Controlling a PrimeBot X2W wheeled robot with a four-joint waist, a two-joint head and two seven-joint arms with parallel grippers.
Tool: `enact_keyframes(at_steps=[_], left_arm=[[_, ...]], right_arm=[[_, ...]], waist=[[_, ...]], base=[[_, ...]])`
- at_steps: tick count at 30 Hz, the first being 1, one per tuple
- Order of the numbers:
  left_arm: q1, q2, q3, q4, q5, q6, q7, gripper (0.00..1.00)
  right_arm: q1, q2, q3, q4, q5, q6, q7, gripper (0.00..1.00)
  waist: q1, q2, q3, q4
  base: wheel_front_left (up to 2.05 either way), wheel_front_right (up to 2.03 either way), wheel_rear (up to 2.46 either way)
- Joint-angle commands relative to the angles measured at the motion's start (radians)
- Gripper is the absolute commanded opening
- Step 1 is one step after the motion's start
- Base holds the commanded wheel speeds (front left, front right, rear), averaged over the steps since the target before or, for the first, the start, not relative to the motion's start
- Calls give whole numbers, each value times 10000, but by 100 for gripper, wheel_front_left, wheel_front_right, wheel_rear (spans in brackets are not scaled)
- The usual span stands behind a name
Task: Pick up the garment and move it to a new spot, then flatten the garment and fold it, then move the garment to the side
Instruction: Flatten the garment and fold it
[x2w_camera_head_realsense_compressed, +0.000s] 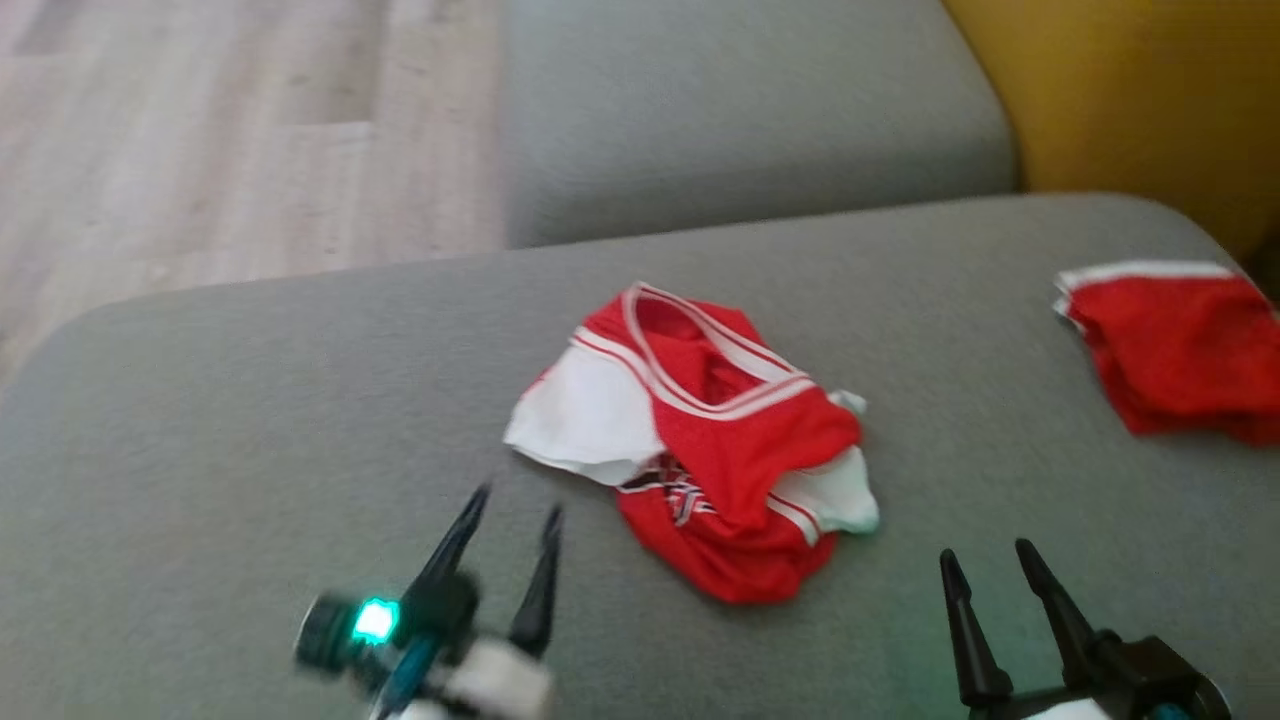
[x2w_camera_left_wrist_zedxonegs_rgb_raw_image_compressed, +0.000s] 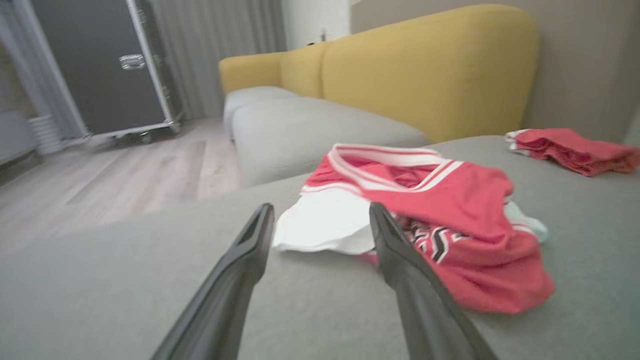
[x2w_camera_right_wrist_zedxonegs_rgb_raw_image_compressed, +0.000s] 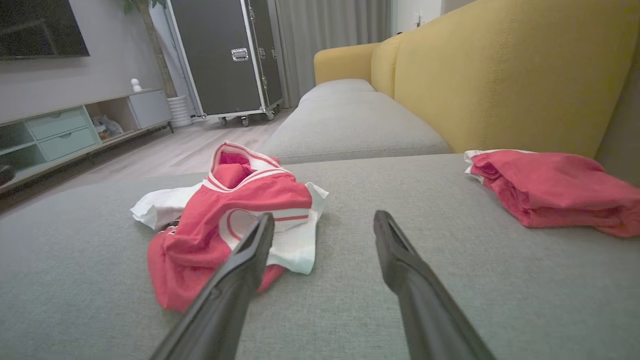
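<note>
Head view: a crumpled red and white garment (x2w_camera_head_realsense_compressed: 700, 440) lies heaped near the middle of a grey sofa cushion (x2w_camera_head_realsense_compressed: 250, 400). The left gripper (x2w_camera_head_realsense_compressed: 517, 503) is just short of its near left edge and the right gripper (x2w_camera_head_realsense_compressed: 985, 552) off its near right side, both spread wide and empty, seemingly poised for the pick-up. Left wrist view: the fingers frame the heap's white flap, a likely first hold. Right wrist view: the open fingers point past the heap's right side, and a folded red garment (x2w_camera_right_wrist_zedxonegs_rgb_raw_image_compressed: 550, 192) lies well apart by the yellow backrest (x2w_camera_right_wrist_zedxonegs_rgb_raw_image_compressed: 500, 75), probably already set aside.
</note>
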Motion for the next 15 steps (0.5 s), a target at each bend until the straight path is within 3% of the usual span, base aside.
enact_keyframes(at_steps=[1, 9, 15], left_arm=[[-852, -94, 133, -175, 148, -35, 92, 100], [-3466, -245, -1737, 822, 383, -509, 1389, 100], [-5204, -251, -3134, 1539, 594, -38, 2210, 100]], right_arm=[[-650, -275, 257, -374, -93, -7, -38, 100], [-1190, -474, 273, -672, 13, -7, -38, 100], [-1828, -379, 373, -623, 189, -7, -38, 100]], waist=[[-1, 0, 534, -670], [-1, 0, 2014, -2068], [-1, 0, 3020, -2985]], base=[[0, 0, 0], [0, 0, 0], [0, 0, 0]])
